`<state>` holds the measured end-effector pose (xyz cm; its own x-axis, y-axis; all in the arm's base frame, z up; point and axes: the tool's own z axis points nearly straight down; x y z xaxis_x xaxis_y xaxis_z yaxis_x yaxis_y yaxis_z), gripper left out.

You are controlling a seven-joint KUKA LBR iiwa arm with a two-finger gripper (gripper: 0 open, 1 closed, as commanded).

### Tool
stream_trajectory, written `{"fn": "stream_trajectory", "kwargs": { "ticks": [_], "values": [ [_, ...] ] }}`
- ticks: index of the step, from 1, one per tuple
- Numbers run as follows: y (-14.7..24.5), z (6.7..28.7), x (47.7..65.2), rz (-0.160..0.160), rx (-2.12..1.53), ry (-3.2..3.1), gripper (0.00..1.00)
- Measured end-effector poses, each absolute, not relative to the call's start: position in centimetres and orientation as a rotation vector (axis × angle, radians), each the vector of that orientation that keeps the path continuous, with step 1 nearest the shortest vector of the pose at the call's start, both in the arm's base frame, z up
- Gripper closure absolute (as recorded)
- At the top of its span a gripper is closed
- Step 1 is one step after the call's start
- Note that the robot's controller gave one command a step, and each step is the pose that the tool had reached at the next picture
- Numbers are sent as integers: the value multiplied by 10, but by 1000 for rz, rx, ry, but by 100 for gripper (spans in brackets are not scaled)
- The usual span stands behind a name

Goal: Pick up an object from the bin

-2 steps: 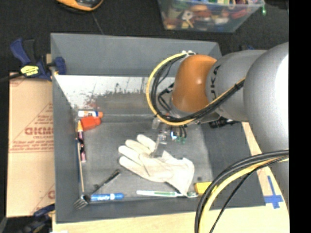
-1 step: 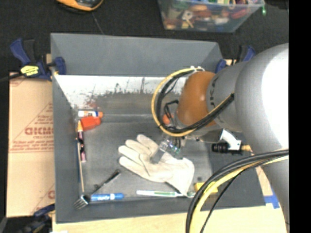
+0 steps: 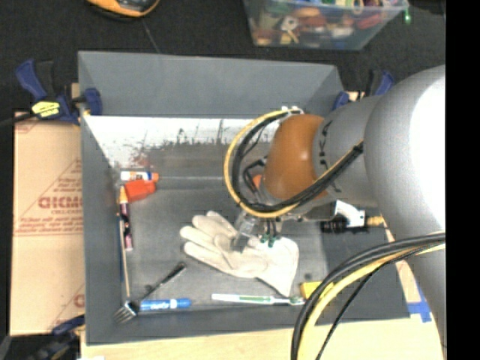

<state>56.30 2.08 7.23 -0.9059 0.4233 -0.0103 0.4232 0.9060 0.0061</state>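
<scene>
Midway across the bin [image 3: 180,197], white glove [image 3: 217,250] lies sideways, pointing left, cuff right.

Soft cloth on dull metal: a white glove [image 3: 225,250] in a grey bin [image 3: 202,88].
The glove's fabric lies limp and creased on matt, smooth sheet metal; the bin's back wall is scuffed and streaked. An orange piece [image 3: 139,189] and a blue pen [image 3: 166,304] look like smooth plastic. The arm's orange cover [image 3: 292,156] shines glossy.

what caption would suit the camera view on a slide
Gripper over a white glove in the grey bin, an orange object near its left wall.
</scene>
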Motion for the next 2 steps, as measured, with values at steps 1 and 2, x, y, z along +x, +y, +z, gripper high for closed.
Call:
{"fn": "stream_trajectory", "kwargs": {
  "ticks": [1, 2],
  "values": [
    [21, 73, 563, 6, 677, 3056, 100],
    [20, 99, 563, 5, 673, 3058, 100]
  ]
}}
